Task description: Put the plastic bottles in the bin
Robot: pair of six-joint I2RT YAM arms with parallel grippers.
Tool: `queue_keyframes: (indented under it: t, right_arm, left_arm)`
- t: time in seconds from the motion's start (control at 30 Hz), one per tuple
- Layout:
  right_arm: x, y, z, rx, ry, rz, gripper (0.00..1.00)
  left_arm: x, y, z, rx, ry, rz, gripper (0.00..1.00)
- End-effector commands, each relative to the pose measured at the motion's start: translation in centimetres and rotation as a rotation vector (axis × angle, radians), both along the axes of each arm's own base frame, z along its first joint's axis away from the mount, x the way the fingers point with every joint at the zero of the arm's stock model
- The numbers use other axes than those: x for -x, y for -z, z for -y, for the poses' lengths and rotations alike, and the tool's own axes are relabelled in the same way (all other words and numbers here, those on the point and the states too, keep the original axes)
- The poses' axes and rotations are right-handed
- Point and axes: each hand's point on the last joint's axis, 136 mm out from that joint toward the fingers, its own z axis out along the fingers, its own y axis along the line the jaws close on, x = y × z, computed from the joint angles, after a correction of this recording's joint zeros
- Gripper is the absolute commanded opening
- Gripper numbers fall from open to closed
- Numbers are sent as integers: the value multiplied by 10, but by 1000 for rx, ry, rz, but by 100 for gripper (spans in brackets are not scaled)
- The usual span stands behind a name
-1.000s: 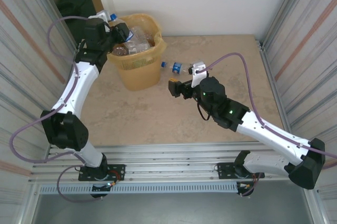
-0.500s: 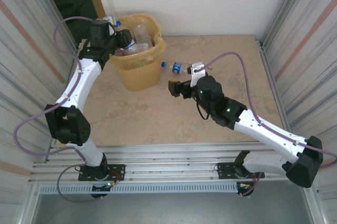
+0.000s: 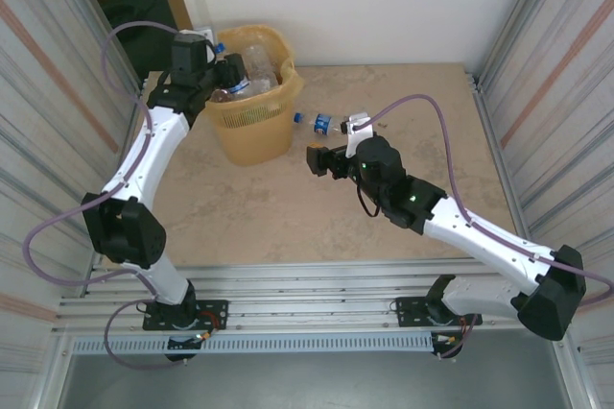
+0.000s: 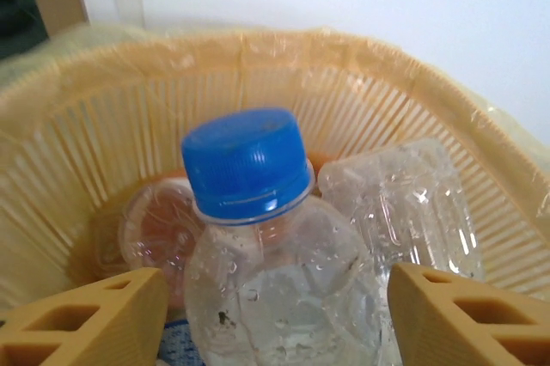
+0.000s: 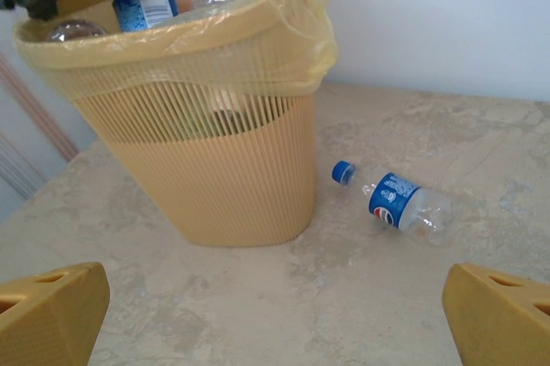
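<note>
The yellow-orange bin (image 3: 255, 135) stands at the table's far left with several plastic bottles inside. My left gripper (image 3: 228, 71) hovers over its rim. Between its fingers sits a clear bottle with a blue cap (image 4: 275, 280), and a small gap shows on each side, so the left gripper (image 4: 275, 319) is open. Behind this bottle lie a crushed clear bottle (image 4: 412, 203) and a brownish one (image 4: 155, 228). Another clear bottle with a blue label (image 3: 321, 122) lies on the table right of the bin. My right gripper (image 3: 323, 161) hangs open just in front of it, holding nothing.
The right wrist view looks at the bin (image 5: 206, 160) and the lying bottle (image 5: 400, 203), with bare marble-patterned tabletop (image 5: 344, 297) between them and the right gripper (image 5: 275, 314). A white wall backs the table and ribbed metal panels close both sides.
The left gripper has moved a little further over the bin and its fingers have spread away from the blue-capped bottle. The right arm has barely shifted.
</note>
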Motion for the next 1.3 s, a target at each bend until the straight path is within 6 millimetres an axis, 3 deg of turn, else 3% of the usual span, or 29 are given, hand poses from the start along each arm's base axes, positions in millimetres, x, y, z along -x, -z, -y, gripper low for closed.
queue_keyframes:
  t: [0.0, 0.23, 0.53, 0.87, 1.03, 1.27]
  right_arm:
    - [-3, -9, 0, -40, 9, -8, 98]
    - [-6, -6, 0, -36, 14, -22, 98]
    - [-32, 17, 25, -27, 141, -140, 98]
    - [-89, 60, 37, 2, 97, -341, 98]
    - [-123, 82, 34, 80, 49, -385, 99]
    - [-176, 128, 26, 175, -25, -426, 100]
  left_arm:
    - [9, -52, -17, -103, -71, 128, 64]
    - [-4, -47, -16, -150, -66, 114, 51]
    - [-24, -8, -8, -213, -26, 1, 38]
    - [-37, 27, -10, -226, -18, -83, 35]
    - [-38, 35, -16, -246, -35, -106, 40]
    - [-32, 37, -20, -271, -34, -130, 44]
